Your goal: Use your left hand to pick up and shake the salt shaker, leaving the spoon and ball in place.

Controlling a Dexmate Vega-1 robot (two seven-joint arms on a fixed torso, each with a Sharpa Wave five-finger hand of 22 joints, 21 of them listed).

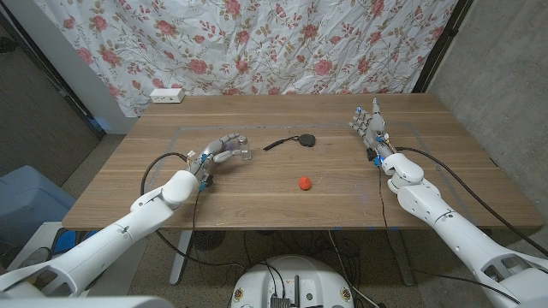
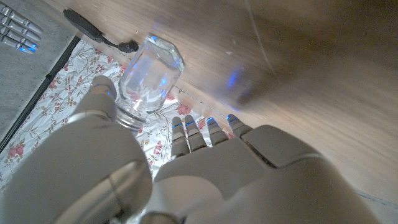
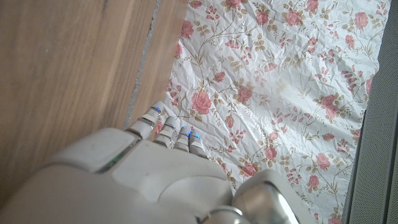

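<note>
Between my left hand's thumb and fingers sits the clear salt shaker, gripped; whether it is off the table I cannot tell. Shaking seems still ahead. Beyond it lie the spoon and ball, untouched.

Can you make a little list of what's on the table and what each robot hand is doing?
table: wooden table
salt shaker: clear glass salt shaker at the left hand's fingers, upright
left hand: left hand reaches to the shaker; a firm hold cannot be told
right hand: right hand stands apart, fingers up, holding nothing
spoon: black spoon lying near the table's middle
ball: small red ball nearer the robot than the spoon
behind: flowered curtain
</note>
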